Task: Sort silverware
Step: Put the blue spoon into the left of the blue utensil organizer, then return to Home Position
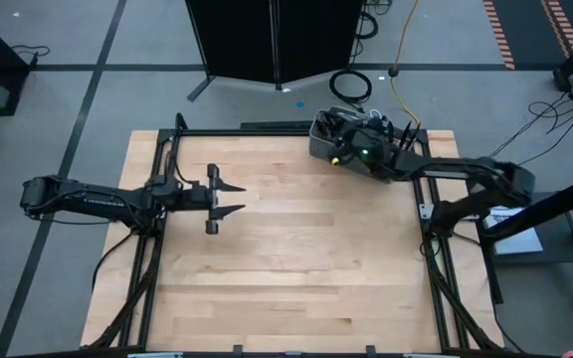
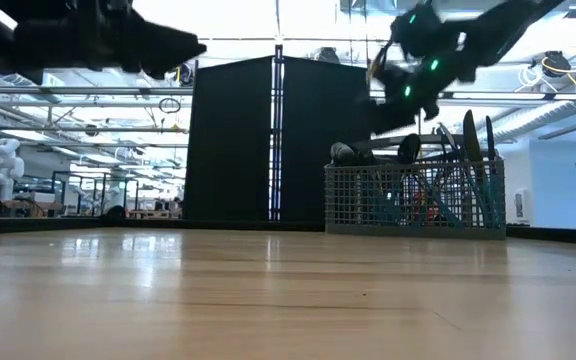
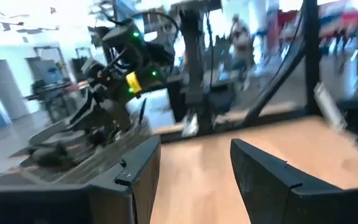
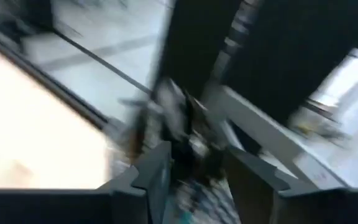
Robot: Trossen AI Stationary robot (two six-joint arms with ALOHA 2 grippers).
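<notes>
Pale wood table [image 1: 296, 259], bare over most of top. Grey wire-mesh basket [image 2: 415, 198] at far edge, toward right side; also seen from above [image 1: 338, 136]. Silverware [image 2: 458, 160] standing upright in basket, dark heads and handles poking above rim; colours hard to make out. Right gripper [image 1: 334, 139] over basket, hovering just above contents; fingers [image 4: 159, 171] apart w/ gap between in wrist view, nothing visibly held. Left gripper [image 1: 229, 198] above table's left half, well apart from basket, fingers [image 3: 263, 177] partly open, empty. Black panel [image 2: 273, 140] behind table. Blurred person [image 3: 240, 38] in room beyond, left wrist view.
</notes>
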